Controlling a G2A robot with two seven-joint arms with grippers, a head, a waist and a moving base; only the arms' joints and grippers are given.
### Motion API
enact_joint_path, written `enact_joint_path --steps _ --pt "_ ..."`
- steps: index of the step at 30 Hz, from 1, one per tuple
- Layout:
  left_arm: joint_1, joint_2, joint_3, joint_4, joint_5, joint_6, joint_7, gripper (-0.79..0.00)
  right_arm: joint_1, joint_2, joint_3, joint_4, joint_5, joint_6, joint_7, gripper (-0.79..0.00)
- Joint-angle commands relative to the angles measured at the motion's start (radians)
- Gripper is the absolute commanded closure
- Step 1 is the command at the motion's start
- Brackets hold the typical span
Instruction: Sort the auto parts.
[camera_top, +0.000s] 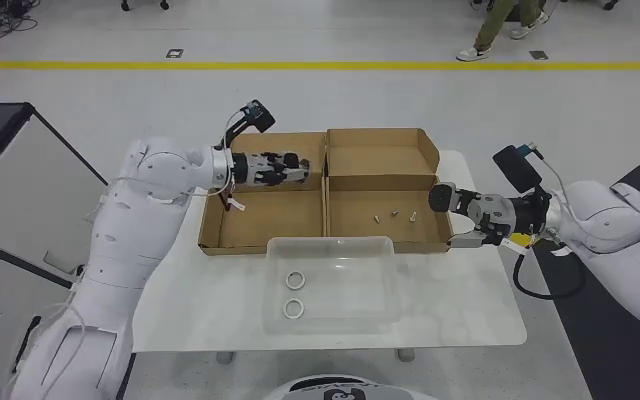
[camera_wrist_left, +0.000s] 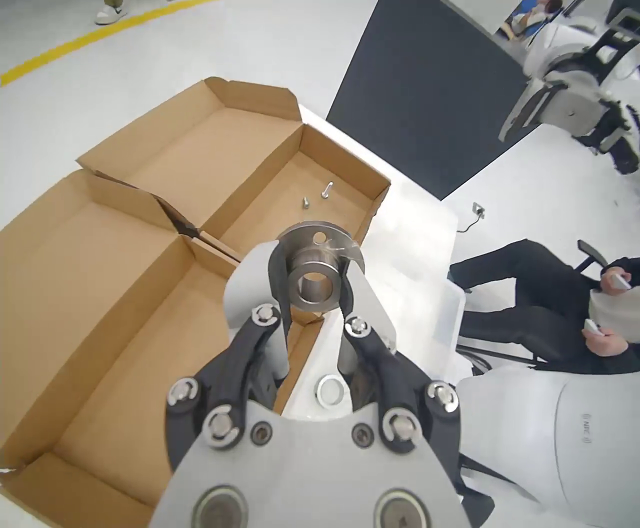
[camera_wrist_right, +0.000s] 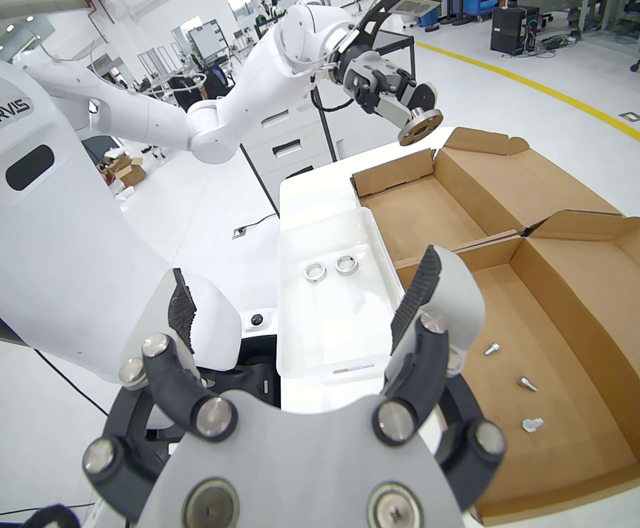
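Table (camera_top: 480, 300) is being used for sorting: left gripper (camera_wrist_left: 310, 272) is clamping a flange (camera_wrist_left: 312, 292) above left box (camera_top: 260, 215), likely for release; right gripper (camera_wrist_right: 305, 295) is hanging, jaws apart, near bolts (camera_top: 395, 213).

We're in a robotics lab hall: a glossy pale floor (camera_top: 400, 100) with a yellow line (camera_top: 320, 65) painted across it, a floor socket (camera_top: 175, 52), a white drawer cabinet (camera_wrist_right: 295, 142) beyond the table (camera_top: 480, 310), and computer gear (camera_wrist_right: 510, 30) trailing cables (camera_wrist_right: 545, 42).
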Motion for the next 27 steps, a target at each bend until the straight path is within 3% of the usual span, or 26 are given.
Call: enact_joint_path --steps 1,12,27 --pt "-0.037 -0.006 0.043 0.039 0.040 -0.016 -0.004 0.000 0.000 -0.001 0.000 0.000 -0.001 0.000 0.000 -0.785" --pt "-0.150 -0.035 0.204 0.222 0.213 -0.065 0.015 0.000 0.000 -0.001 0.000 0.000 -0.001 0.000 0.000 -0.785" --pt "-0.238 -0.087 0.384 0.375 0.307 -0.095 0.019 0.000 0.000 -0.001 0.000 0.000 -0.001 0.000 0.000 -0.785"
